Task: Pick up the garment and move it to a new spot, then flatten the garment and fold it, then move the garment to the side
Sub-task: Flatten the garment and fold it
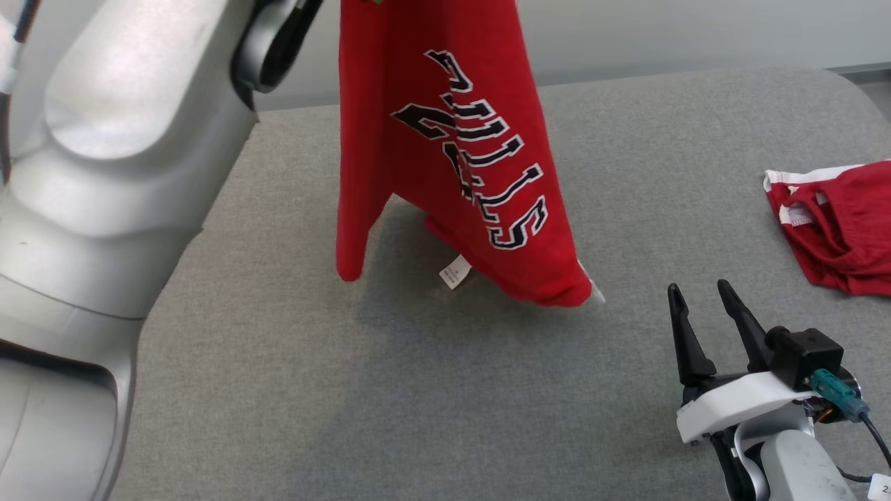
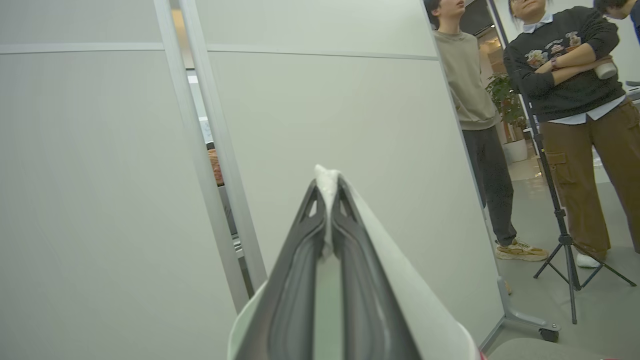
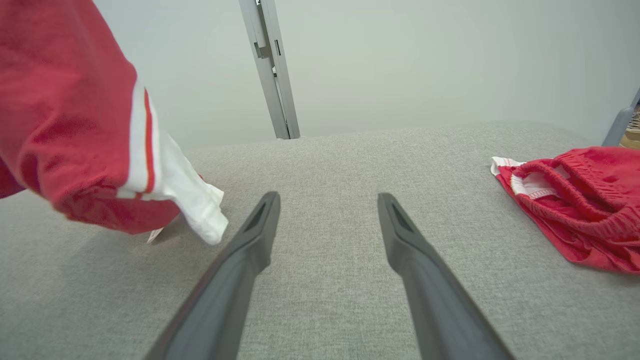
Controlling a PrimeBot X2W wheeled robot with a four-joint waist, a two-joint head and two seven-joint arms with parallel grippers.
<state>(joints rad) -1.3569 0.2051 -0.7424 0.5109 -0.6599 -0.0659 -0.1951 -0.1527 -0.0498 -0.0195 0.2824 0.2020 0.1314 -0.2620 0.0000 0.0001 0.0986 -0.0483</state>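
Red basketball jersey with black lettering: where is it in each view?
Head view: red basketball jersey hangs top centre.
Left wrist view: its white trim, centre, pinched between shut left fingers.
Right wrist view: jersey upper left, striped trim showing.
Landmark: crumpled red shorts, right in head and right wrist views.

garments — 2: jersey [image 1: 445, 160], shorts [image 1: 839, 229] | tools — 2: left tool [image 2: 327, 187], right tool [image 1: 697, 285] | people [image 2: 470, 75] [image 2: 575, 75] [image 2: 617, 6] 3 | tripod [image 2: 562, 240] 1

The red garment [image 1: 390, 83] bears black, white-edged block letters [image 1: 487, 156] running from 12 toward 5 o'clock: "ULLS" reads clearly, the first letter lost in a fold. A creased black numeral [image 1: 423, 122] at their 9 o'clock is unreadable. The hem's white tag [image 1: 455, 271] has print too small to read.
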